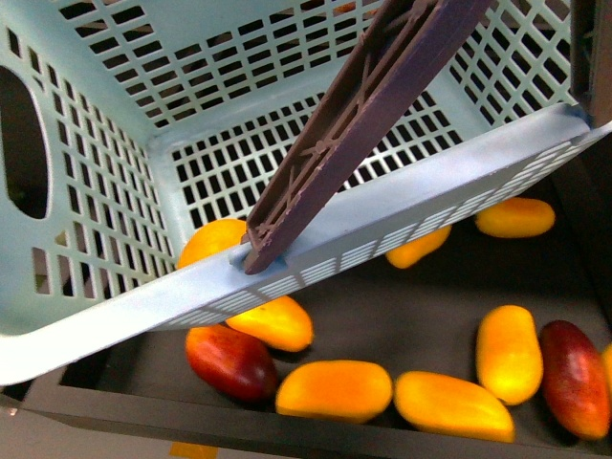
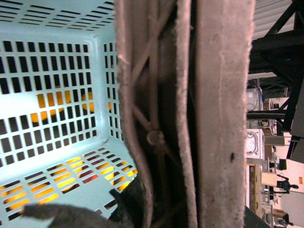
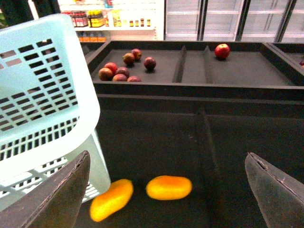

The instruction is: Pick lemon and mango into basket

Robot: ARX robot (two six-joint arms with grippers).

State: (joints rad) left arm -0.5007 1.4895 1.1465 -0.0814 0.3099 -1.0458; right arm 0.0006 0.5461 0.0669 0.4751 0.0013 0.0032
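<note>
Right gripper hangs wide open above the mango, which lies just right of the raised basket. Left gripper's jaws: closed on the basket; on which part of it, cannot tell. No lemon visible. Recommend lowering centred and closing across the mango's narrow width.

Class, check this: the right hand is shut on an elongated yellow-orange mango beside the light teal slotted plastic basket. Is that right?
Not quite. The right hand is open and empty. Two elongated yellow-orange mangoes lie loose on the dark tray below it, beside the light teal slotted plastic basket. The right wrist view shows this.
</note>
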